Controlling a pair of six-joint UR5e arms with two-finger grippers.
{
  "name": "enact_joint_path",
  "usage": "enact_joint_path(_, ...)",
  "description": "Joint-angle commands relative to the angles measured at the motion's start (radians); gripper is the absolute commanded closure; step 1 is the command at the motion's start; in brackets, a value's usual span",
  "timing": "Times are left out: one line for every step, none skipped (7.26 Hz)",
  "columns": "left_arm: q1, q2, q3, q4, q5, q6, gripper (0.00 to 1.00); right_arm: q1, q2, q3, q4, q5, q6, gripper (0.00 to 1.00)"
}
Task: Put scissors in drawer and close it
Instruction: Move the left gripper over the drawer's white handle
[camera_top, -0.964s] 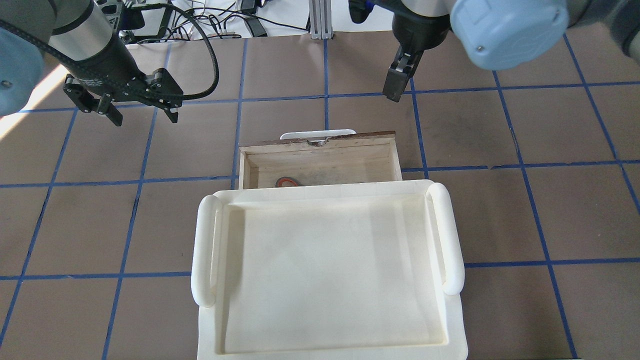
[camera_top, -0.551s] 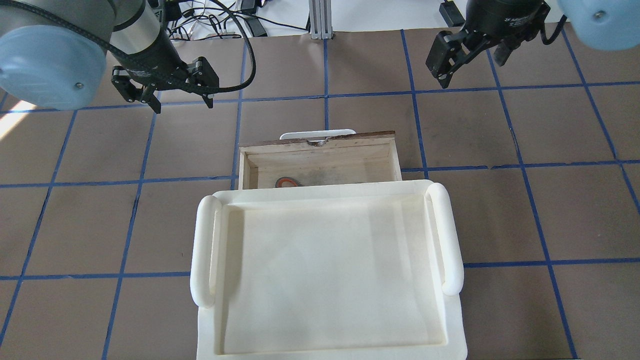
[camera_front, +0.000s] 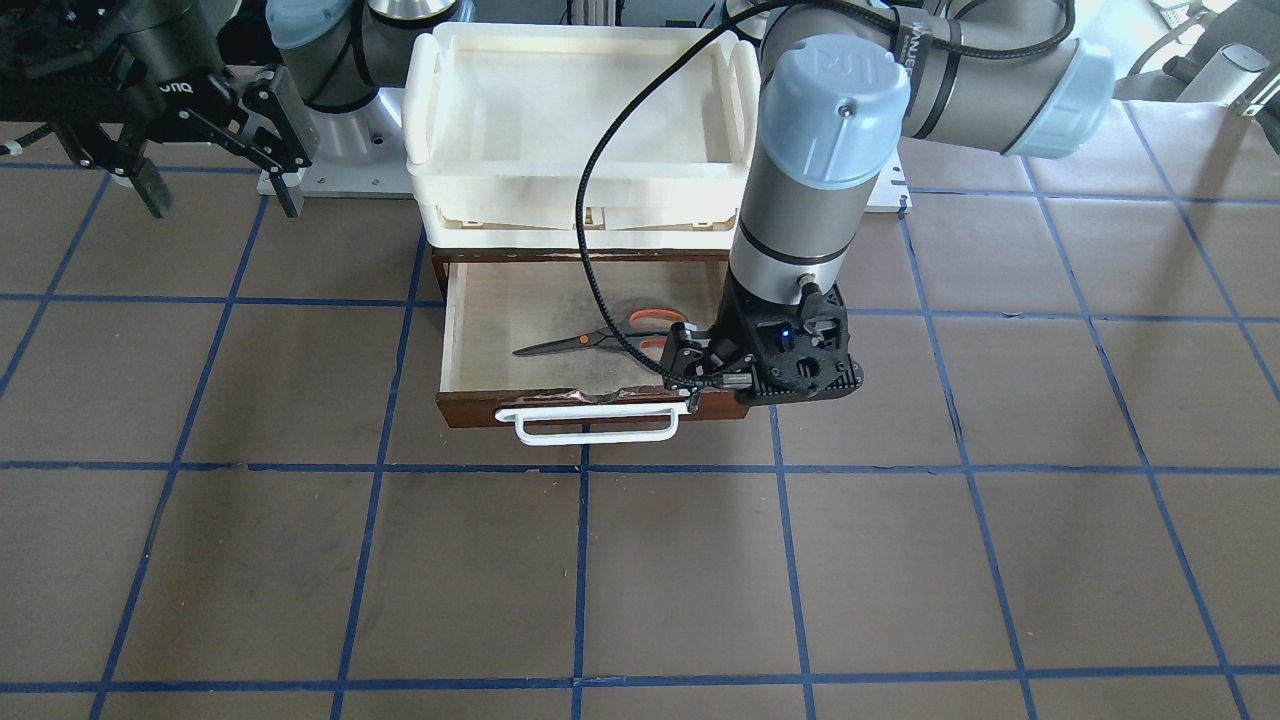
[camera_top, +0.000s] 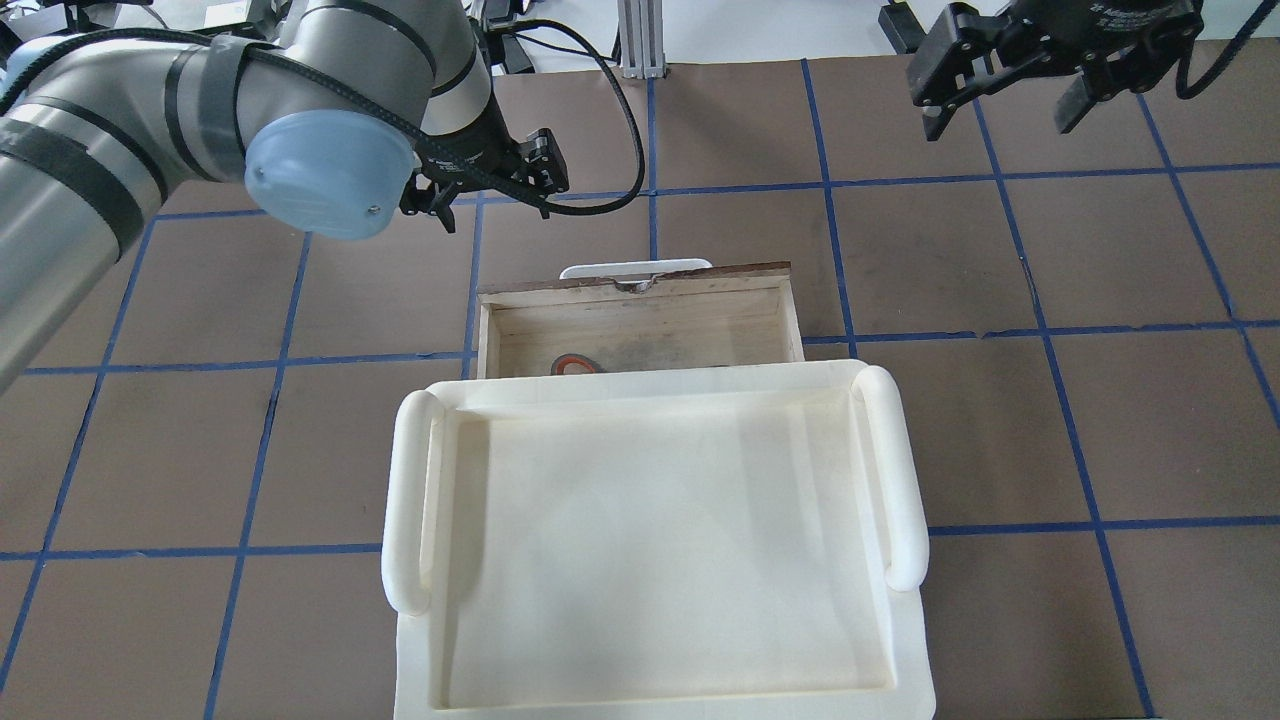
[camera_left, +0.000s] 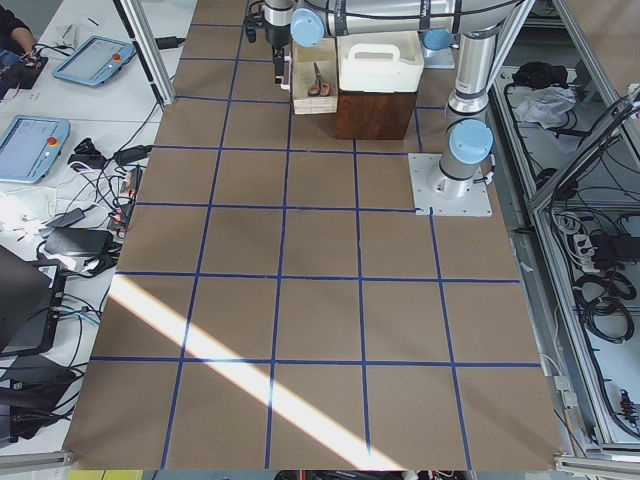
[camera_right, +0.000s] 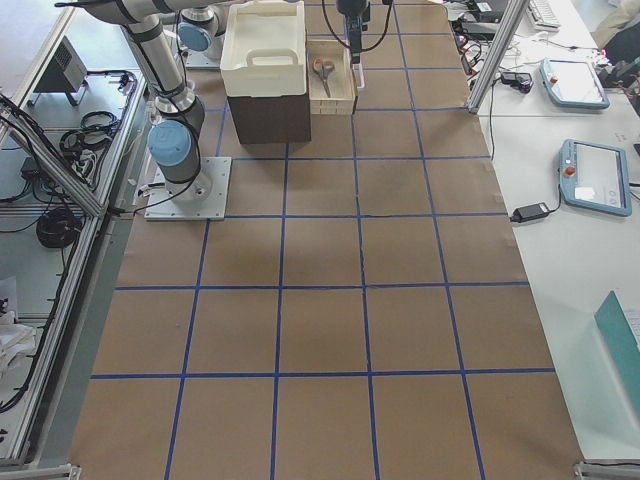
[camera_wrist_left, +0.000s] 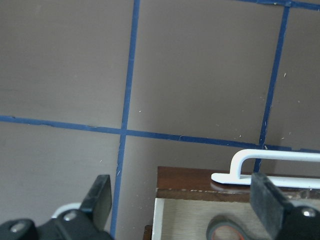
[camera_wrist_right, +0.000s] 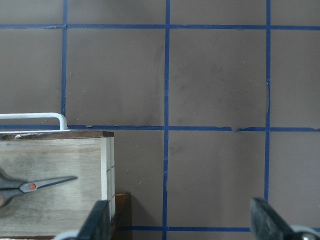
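Observation:
The drawer (camera_front: 470, 405) stands pulled out from under the tray, its white bar handle (camera_front: 590, 428) at the front; it also shows in the overhead view (camera_top: 640, 290). The scissors (camera_front: 600, 340) lie flat inside it, partly hidden by the tray in the overhead view (camera_top: 575, 363). My left gripper (camera_top: 495, 205) is open and empty, hovering just beyond the drawer's front corner on my left; the left wrist view shows its fingers (camera_wrist_left: 97, 200) either side of that corner. My right gripper (camera_top: 1000, 105) is open and empty, far off at the table's back right.
A white plastic tray (camera_top: 410, 500) with two handles sits on the dark cabinet above the drawer. The brown table has a blue tape grid (camera_top: 830, 190). Cables and a metal post (camera_top: 640, 40) lie beyond the far edge.
My left arm has swung right, bringing its open gripper close to the drawer's front left corner. My right gripper has moved right and away from the drawer. The scissors and drawer have not moved.

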Motion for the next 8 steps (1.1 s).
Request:
enact_joint_path(-0.041, -0.086, 0.046, 0.012, 0.0, -0.052, 0.0, -0.012, -0.004, 0.032, -0.008, 0.011, -0.002, 0.0)
enact_joint_path(-0.054, -0.115, 0.05, 0.026, 0.001, -0.089, 0.0, -0.012, -0.002, 0.034, -0.008, 0.008, -0.002, 0.0)
enact_joint_path(-0.065, -0.144, 0.05, 0.066, -0.002, -0.115, 0.0, -0.01, -0.01, 0.035, 0.001, 0.009, 0.01, 0.0)
enact_joint_path(-0.068, -0.172, 0.052, 0.084, -0.003, -0.139, 0.0, -0.01, -0.008, 0.039, -0.001, 0.008, 0.012, 0.0)
enact_joint_path(-0.07, -0.187, 0.052, 0.086, -0.02, -0.156, 0.0, -0.01, -0.01, 0.039, 0.005, 0.005, 0.012, 0.0)
enact_joint_path(-0.07, -0.204, 0.05, 0.086, -0.022, -0.156, 0.0, -0.01, -0.01, 0.039, 0.008, -0.001, 0.01, 0.0)
enact_joint_path(-0.07, -0.215, 0.05, 0.085, -0.022, -0.156, 0.0, -0.01, -0.011, 0.04, 0.009, -0.006, 0.004, 0.0)
enact_joint_path(-0.073, -0.223, 0.05, 0.083, -0.023, -0.158, 0.0, -0.012, -0.018, 0.054, 0.008, -0.006, 0.002, 0.0)
